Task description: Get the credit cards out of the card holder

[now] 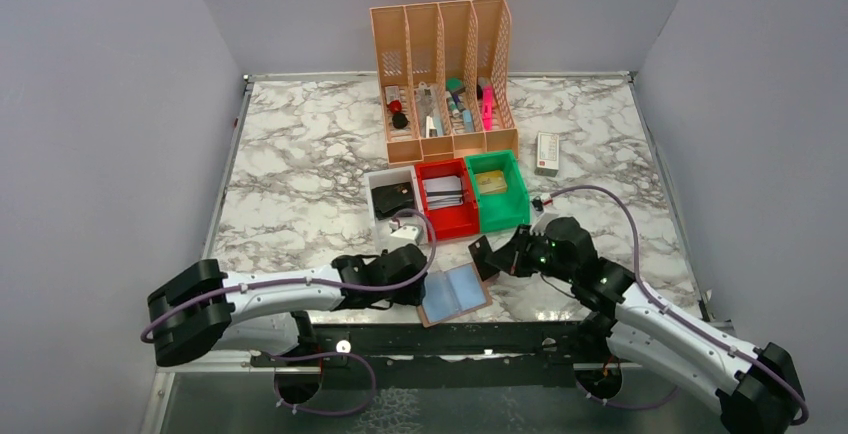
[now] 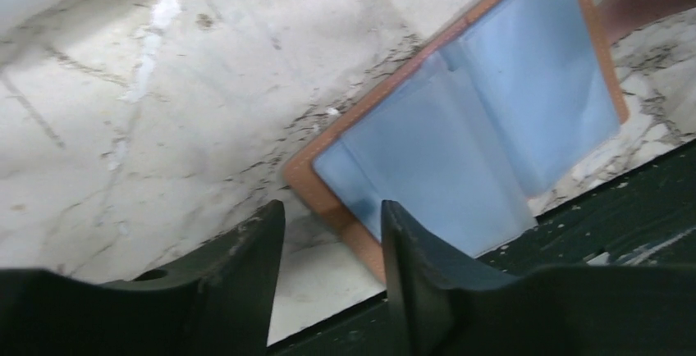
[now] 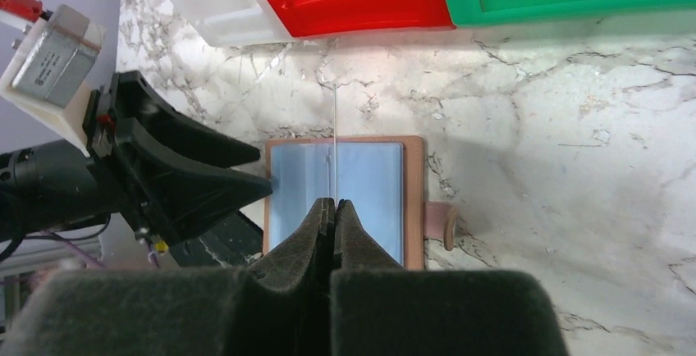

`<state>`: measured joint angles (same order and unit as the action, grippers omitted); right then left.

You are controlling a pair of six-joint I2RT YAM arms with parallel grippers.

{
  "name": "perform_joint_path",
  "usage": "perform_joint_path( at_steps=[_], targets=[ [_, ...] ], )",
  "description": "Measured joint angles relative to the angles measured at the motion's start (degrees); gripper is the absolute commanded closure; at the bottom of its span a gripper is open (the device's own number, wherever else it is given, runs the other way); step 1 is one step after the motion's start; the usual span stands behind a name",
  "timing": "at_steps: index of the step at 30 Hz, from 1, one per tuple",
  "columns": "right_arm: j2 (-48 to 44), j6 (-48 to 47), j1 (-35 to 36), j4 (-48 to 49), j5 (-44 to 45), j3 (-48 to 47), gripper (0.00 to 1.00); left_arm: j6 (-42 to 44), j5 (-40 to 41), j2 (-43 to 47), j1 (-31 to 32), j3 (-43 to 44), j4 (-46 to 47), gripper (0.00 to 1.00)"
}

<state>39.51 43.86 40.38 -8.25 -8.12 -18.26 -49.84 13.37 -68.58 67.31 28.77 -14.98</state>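
While shut right pincer (image 3: 334, 203) is pinching a card (image 3: 335, 126) edge-on to clear the holder (image 3: 414, 192), half-open left pincer (image 2: 332, 208) is hovering empty at its 9 o'clock.

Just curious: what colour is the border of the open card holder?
Tan-brown, on the card holder, framing a pale blue inside; clearest in the right wrist view.

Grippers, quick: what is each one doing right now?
Left gripper: open, holding nothing.
Right gripper: shut on a thin credit card, seen edge-on.
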Motion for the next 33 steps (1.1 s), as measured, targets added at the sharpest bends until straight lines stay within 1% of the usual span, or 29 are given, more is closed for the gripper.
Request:
perform_joint_path(
  at_steps=[2,4,10,12,14,15,16,18,24,27,33],
  targets=[
    [0.7,-0.1,0.0,0.6,-0.9,0.0,0.99,1.1,0.2,1.2,-1.5,0.4,-2.7,0.40],
    [1.5,-0.6,0.0,1.6,-2.1,0.0,0.99,2.2,0.2,3.0,-3.8,0.9,-4.8,0.37],
    [4.4,-2.2,0.0,4.8,-5.2,0.0,0.99,8.5,-0.5,8.9,-16.3,5.5,-9.3,0.30],
    [5.1,-3.0,0.0,5.2,-5.7,-0.2,0.99,10.9,-0.5,9.4,-19.5,8.0,-11.3,0.25],
    [5.6,-3.9,0.0,5.3,-6.1,-0.9,0.99,13.2,-0.5,9.6,-22.0,10.2,-13.3,0.23],
    [5.6,-4.5,0.0,5.3,-6.3,-1.4,0.99,14.3,-0.5,9.7,-23.3,11.2,-14.4,0.20],
    [5.7,-5.0,0.0,5.4,-6.4,-2.0,0.99,15.5,-0.5,9.9,-24.8,12.0,-15.3,0.15],
    [5.7,-6.1,0.0,5.6,-6.4,-3.5,0.99,17.7,-0.3,11.1,-28.9,13.4,-17.0,0.09],
    [5.7,-8.6,0.0,6.0,-6.4,-6.2,0.99,22.8,1.7,16.4,-39.1,14.0,-18.6,0.05],
    [6.2,-9.8,0.0,6.1,-6.3,-7.3,0.99,23.6,2.8,16.7,-41.0,13.9,-18.6,0.03],
    [9.4,-12.3,0.0,7.7,-6.3,-11.5,0.99,24.0,3.7,19.9,-41.2,13.2,-19.1,0.02]
  ],
)
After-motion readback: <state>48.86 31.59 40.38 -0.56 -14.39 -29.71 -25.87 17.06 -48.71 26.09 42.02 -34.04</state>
